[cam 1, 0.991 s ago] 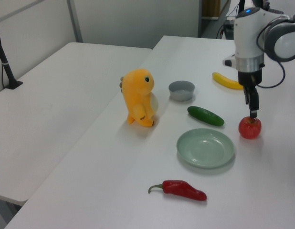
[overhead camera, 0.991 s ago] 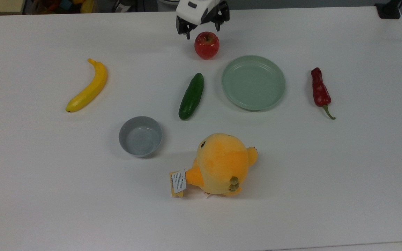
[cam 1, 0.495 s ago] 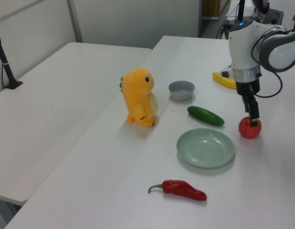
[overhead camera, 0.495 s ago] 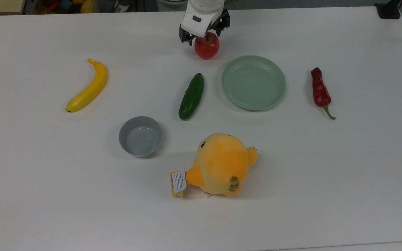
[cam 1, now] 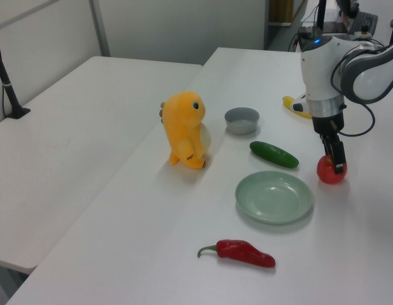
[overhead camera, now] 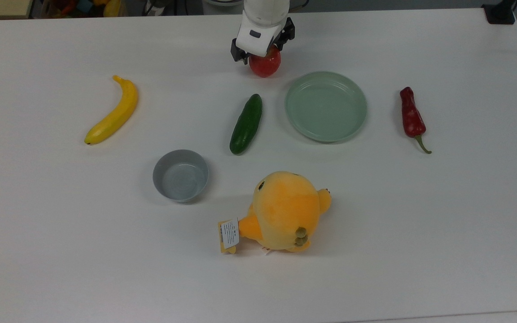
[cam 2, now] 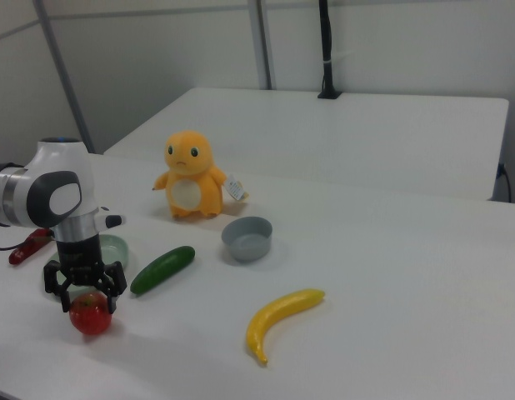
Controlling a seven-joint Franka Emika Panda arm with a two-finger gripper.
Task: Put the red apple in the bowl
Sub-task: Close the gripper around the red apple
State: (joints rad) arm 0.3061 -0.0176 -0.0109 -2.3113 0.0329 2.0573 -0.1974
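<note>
White counter [overhead camera: 38,251] all around, and the gripper [cam 2: 82,293] sits low over the red apple [overhead camera: 265,66], jaws spread apart, one on either side, not clamped. Well away from the jaws, past the cucumber [overhead camera: 246,124], waits the bowl [overhead camera: 180,175].

We see our single arm reaching in from twelve o'clock in the top view, its white wrist pointing straight down at the table. The gripper [overhead camera: 262,53] [cam 1: 334,164] [cam 2: 85,292] hangs vertically, its black fingers spread apart and lowered either side of the red apple [overhead camera: 265,65] [cam 1: 330,173] [cam 2: 91,313], straddling its upper half. In the right view, one finger [cam 2: 52,281] sits at nine o'clock of the fruit and the other at three o'clock, the jaws not yet closed in.
</note>
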